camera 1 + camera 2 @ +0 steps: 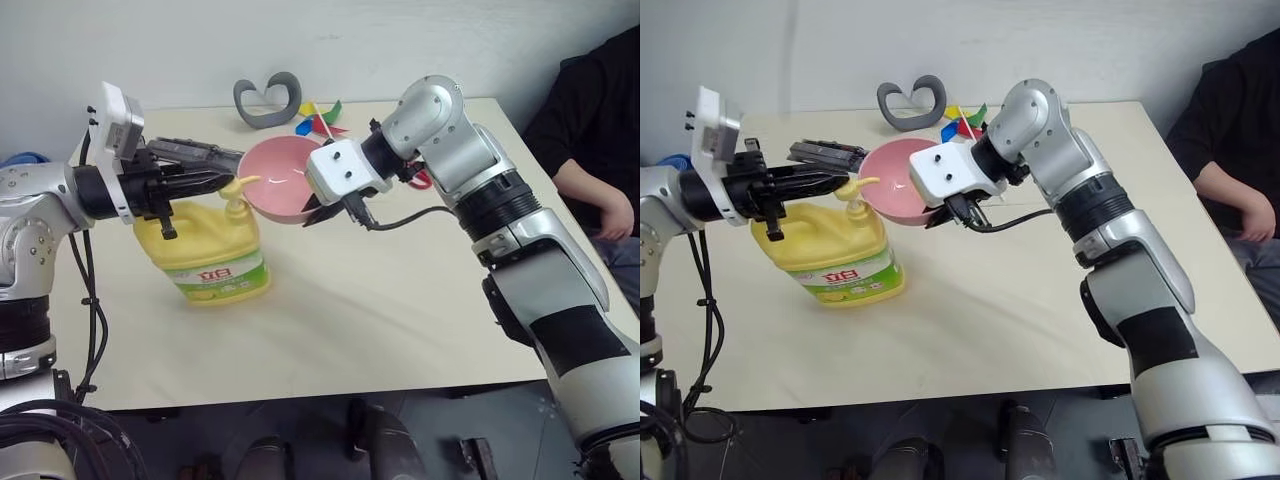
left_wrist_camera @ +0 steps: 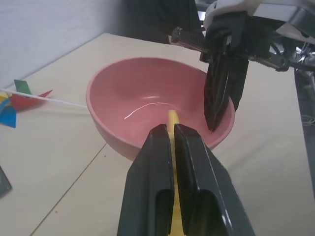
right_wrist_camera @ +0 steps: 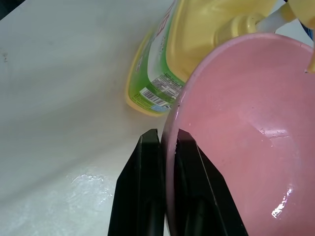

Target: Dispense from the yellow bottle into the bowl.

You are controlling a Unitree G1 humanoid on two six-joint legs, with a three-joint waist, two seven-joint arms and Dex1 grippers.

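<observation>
The yellow bottle [image 1: 205, 250] stands on the table [image 1: 400, 300], green-and-white label facing me, pump [image 1: 237, 190] on top. My left gripper [image 1: 233, 168] is shut and lies level just over the pump head; the yellow spout [image 2: 173, 118] shows through the thin gap between its fingers [image 2: 152, 167]. The pink bowl [image 1: 280, 175] is held off the table, tilted, with its rim beside the spout. My right gripper [image 1: 318, 212] is shut on the bowl's near rim [image 3: 170, 147], one finger inside and one outside. A little clear liquid glistens inside the bowl [image 3: 280, 206].
At the back of the table lie a grey curved band [image 1: 268, 100] and a coloured pinwheel [image 1: 320, 118]. A person in dark clothes [image 1: 595, 130] sits at the table's right side, forearm near the edge. The table's front half is bare.
</observation>
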